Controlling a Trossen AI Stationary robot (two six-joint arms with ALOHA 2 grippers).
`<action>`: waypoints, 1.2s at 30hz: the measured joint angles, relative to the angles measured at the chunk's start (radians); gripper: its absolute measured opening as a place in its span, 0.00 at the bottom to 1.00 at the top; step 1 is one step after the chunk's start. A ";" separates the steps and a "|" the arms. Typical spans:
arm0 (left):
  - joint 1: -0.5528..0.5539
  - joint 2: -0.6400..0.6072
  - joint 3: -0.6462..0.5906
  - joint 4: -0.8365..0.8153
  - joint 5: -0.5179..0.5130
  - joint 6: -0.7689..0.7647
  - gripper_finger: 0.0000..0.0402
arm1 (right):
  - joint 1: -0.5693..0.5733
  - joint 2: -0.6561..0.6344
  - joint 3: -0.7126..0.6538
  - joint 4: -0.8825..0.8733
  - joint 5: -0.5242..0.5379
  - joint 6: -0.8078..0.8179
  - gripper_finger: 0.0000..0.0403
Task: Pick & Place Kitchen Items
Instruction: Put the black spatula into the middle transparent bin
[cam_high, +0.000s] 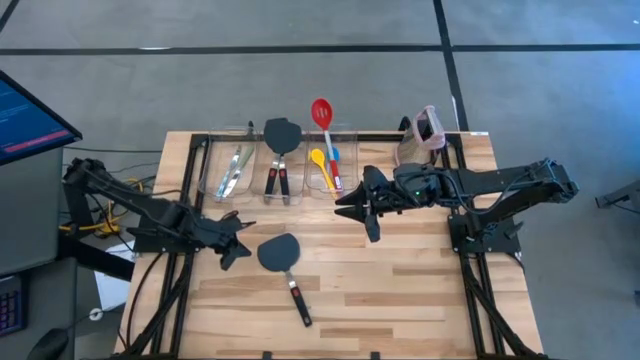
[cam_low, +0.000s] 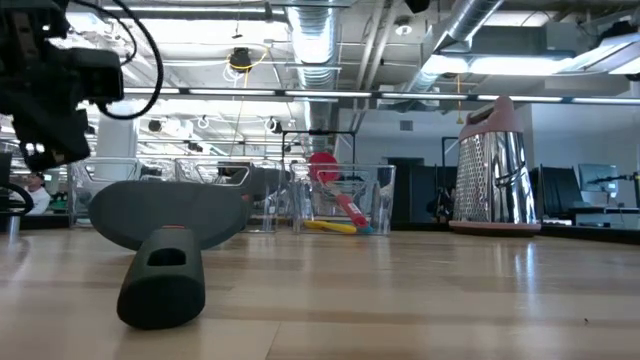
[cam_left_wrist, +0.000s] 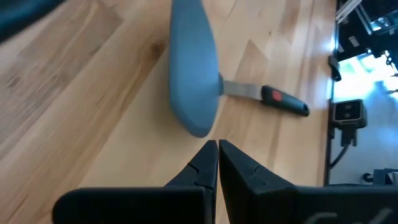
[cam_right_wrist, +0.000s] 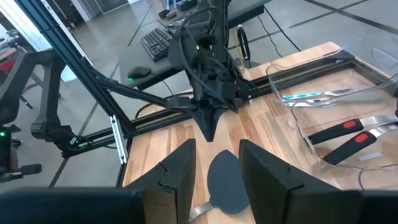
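A: Where's the loose spatula (cam_high: 281, 256)?

B: Flat on the worktop (cam_high: 400, 280), mid-front, head toward the bins, black-red handle pointing to the front edge. Left pincer (cam_high: 238, 243) sits just beside the head, clenched, nothing in it. Tips almost at the blade edge in the left wrist view (cam_left_wrist: 217, 155).

A: Right one?

B: Right pincer (cam_high: 358, 207) hangs near the bins, fingers apart, empty. Spatula shows between its fingers in its own wrist cam, farther off.

A: So how to do the pick well?

B: IMO go for the handle, not the blade: the blade's wide and lies flat, so fingers would skid on it. Left needs to open first, shift along to the neck or handle, straddle it crosswise, then close. Lift level so the head doesn't swing. Likely dest. is the middle bin (cam_high: 281, 165), where two other spatulas already are.

A: Other items?

B: Silvery-green tools (cam_high: 236, 168) in the left bin; red slotted spoon (cam_high: 322, 112) w/ yellow spoon and blue spoon in the right bin. Grater w/ pink top (cam_high: 425, 131) stands at the back right corner.

A: Surface, room?

B: Pale wood planks, smooth, on a black frame. Grey concrete floor, monitor at far left; low view shows exposed ducts, ceiling lights, desks behind.
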 joint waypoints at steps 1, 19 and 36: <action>0.000 0.000 -0.012 0.010 0.000 0.000 0.01 | -0.001 0.000 0.000 0.000 0.000 0.000 0.29; 0.006 0.016 -0.049 0.065 -0.053 -0.038 0.18 | -0.002 0.000 0.000 0.000 0.000 0.000 0.29; 0.006 0.271 -0.049 0.194 -0.093 -0.155 0.51 | -0.002 0.000 0.000 0.000 0.000 0.000 0.29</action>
